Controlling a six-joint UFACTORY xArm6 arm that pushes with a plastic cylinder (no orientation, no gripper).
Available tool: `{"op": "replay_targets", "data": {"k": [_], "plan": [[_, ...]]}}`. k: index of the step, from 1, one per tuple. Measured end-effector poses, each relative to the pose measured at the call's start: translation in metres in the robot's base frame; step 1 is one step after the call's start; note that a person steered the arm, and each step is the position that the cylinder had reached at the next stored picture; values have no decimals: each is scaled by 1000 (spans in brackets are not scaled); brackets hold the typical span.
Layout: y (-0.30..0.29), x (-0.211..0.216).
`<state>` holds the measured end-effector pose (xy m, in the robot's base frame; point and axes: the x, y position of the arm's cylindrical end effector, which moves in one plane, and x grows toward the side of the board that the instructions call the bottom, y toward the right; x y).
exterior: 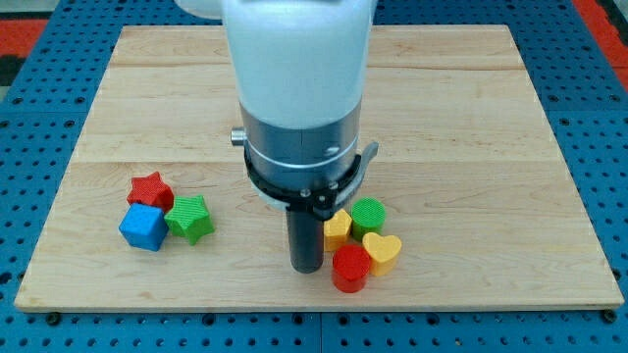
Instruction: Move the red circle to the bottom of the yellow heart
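Wooden board (491, 118) is lying across most of the frame, blue pegboard (603, 147) surrounding it. Arm housing (299, 88) is hanging down from the top centre, my tip (306, 267) sitting at lower centre.

Right cluster, just right of my tip: red circle block (350, 268) is lying closest to the bottom, just beside my tip. Yellow heart block (382, 250) is touching it on the upper right. Second yellow block (338, 229), shape unclear, is sitting above the red circle, partly behind the rod. Green circle block (368, 214) is sitting topmost, above the heart.

Left cluster, well apart at lower left: red star block (150, 187) on top, blue cube block (143, 226) below it, green star block (190, 218) to their right, all touching.
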<state>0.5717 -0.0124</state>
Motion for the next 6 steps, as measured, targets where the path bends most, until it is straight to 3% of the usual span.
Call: {"op": "replay_targets", "data": {"k": [1,2,3,5,6], "plan": [[2,-11],[-47,4],[-57,47],[19,29],[104,29]]}}
